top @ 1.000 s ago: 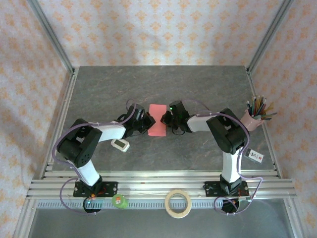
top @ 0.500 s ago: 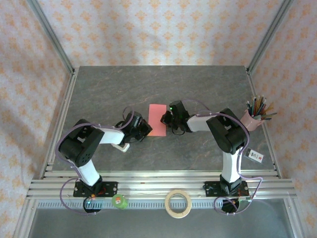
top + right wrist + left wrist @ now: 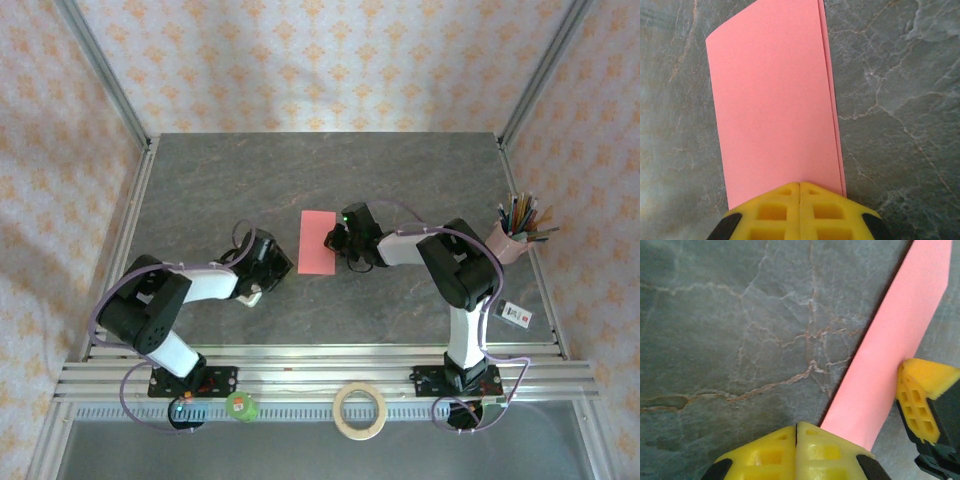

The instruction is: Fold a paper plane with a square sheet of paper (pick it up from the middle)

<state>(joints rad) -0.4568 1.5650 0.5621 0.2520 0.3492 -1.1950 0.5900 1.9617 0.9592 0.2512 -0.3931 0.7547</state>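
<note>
**Both pairs of fingers pressed together at a folded pink sheet**

On the left, the left fingers (image 3: 272, 262) are low over the grey counter (image 3: 200, 190), and the two yellow tips are together with nothing between them (image 3: 796, 426). A small white gadget (image 3: 251, 297) lies just behind them, partly under the left arm.

Just to the right of the left fingers lies the pink sheet of paper (image 3: 318, 242), flat on the counter. It is folded into a narrow rectangle. In the left wrist view it runs up and away as a long strip (image 3: 890, 350), and its near end meets the edge of the right-hand tip. Whether the two touch cannot be told.

The right fingers (image 3: 336, 240) are at the far side of the sheet from the left fingers. They are also together (image 3: 800, 186), with their tips on the edge of the sheet (image 3: 772, 100), which stretches away ahead of them. Two layers show along one long edge, slightly offset. One yellow tip of the right fingers (image 3: 922, 390) also shows against the strip in the left wrist view.

Well to the right of the right fingers, a cup of pencils (image 3: 505, 240) stands at the edge of the counter.
</note>
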